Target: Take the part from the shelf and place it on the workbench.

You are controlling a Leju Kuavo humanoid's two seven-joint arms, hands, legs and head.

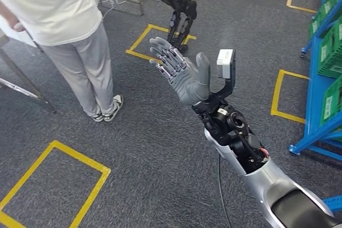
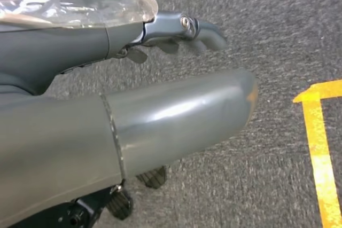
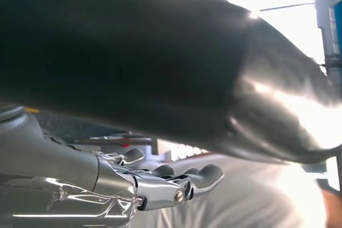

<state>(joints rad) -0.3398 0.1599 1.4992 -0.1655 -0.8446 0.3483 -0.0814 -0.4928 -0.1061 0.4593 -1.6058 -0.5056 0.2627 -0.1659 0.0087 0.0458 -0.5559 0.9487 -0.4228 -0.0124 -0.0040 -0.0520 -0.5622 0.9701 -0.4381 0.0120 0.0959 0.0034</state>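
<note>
My right hand [image 1: 183, 70] reaches forward over the grey carpet, palm up, fingers spread, with nothing in it. In the right wrist view its fingers [image 3: 189, 177] lie straight, in front of a person's white shirt. My left hand [image 2: 161, 116] hangs over the carpet with thumb and fingers [image 2: 201, 30] stretched out and nothing between them. The blue shelf [image 1: 312, 105] with green bins [image 1: 331, 46] stands at the right edge, to the right of my right arm.
A person [image 1: 76, 41] in a white shirt and grey trousers stands at the upper left beside a table leg [image 1: 24, 81]. Another robot's dark legs [image 1: 177, 4] stand ahead. Yellow tape squares [image 1: 60, 185] mark the carpet.
</note>
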